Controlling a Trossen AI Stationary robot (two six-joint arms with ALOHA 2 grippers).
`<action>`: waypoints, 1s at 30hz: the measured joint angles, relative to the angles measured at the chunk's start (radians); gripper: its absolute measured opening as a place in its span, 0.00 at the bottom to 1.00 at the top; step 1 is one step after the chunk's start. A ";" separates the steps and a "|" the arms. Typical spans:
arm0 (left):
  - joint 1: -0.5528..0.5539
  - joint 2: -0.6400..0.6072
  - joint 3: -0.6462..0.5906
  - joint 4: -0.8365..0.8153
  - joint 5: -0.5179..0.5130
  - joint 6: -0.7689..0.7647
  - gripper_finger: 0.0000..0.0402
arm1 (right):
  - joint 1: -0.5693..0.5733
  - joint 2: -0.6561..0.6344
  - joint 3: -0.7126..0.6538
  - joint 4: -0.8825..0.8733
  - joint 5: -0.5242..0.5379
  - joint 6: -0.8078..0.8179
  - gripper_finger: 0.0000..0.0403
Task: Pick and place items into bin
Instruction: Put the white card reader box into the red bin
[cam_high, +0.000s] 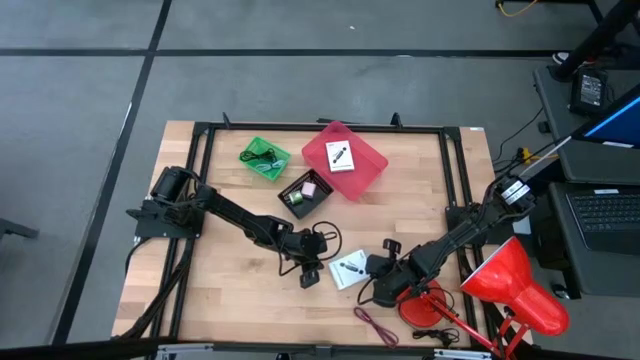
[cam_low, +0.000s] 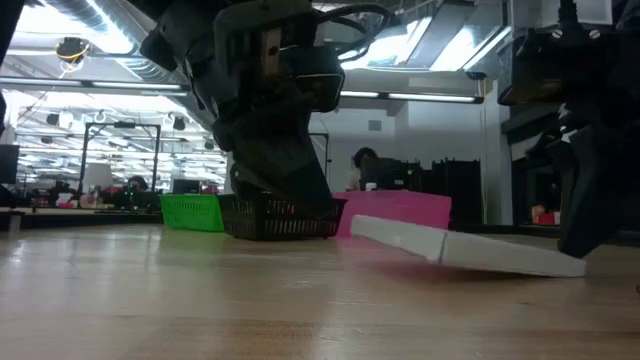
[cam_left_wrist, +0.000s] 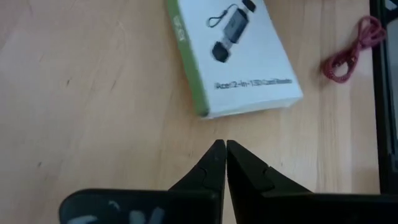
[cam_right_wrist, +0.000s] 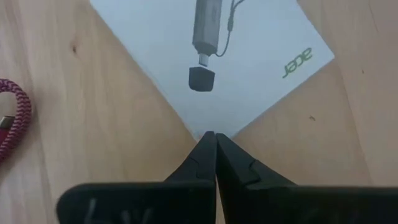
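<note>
The left gripper (cam_left_wrist: 225, 149) has its fingers pressed together and holds nothing, its tips just short of the flat white cardboard box printed with a black adapter (cam_left_wrist: 233, 53); the right gripper (cam_right_wrist: 214, 142) is likewise closed and empty, its tips at a corner of the same box (cam_right_wrist: 242, 62); the box lies tilted, its left end raised, on the wooden table (cam_high: 230, 270) between both grippers; a thin maroon braided cord (cam_high: 375, 326) lies near it, beside the red desk lamp (cam_high: 515, 285); the high view shows a second white card in the pink bin (cam_high: 368, 172), a black basket (cam_high: 300, 207) and a green basket (cam_high: 280, 165).
</note>
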 joint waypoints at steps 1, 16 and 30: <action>0.001 0.000 0.000 0.000 -0.002 -0.010 0.03 | 0.000 0.008 0.002 0.002 0.004 -0.001 0.00; 0.040 0.000 0.000 -0.003 0.050 -0.179 0.29 | 0.000 0.044 0.002 0.022 0.007 -0.003 0.00; 0.086 0.084 0.000 0.090 0.163 -0.265 0.44 | 0.000 0.046 0.000 0.019 0.017 -0.007 0.00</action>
